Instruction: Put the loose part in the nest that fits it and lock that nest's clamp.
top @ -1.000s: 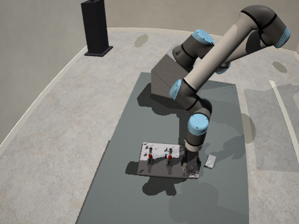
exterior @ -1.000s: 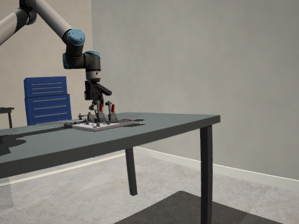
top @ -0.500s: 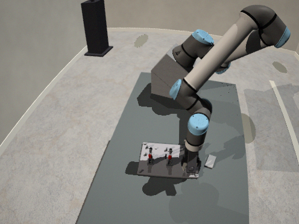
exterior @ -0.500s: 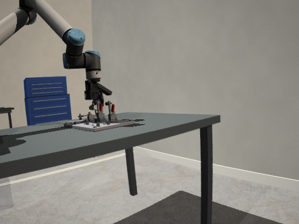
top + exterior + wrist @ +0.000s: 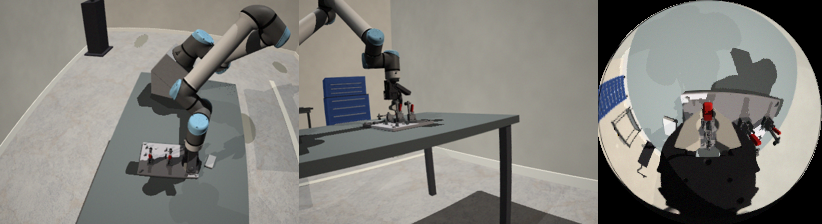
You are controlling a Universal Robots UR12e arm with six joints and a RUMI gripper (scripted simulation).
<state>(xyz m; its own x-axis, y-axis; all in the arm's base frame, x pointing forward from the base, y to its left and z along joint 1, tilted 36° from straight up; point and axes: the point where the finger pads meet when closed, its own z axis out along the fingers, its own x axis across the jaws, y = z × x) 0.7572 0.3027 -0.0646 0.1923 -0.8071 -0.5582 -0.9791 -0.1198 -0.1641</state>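
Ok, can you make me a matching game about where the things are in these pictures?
Things:
1. small pale grey flat part
2. tall black pillar
3. two red clamp handles
4. robot's hand

Places:
A. on the floor, away from the table
B. lying on the dark table, beside the grey fixture plate
C. down over the plate's end nearest the part
D. sticking up from the plate

Pairs: 1-B, 2-A, 3-D, 4-C
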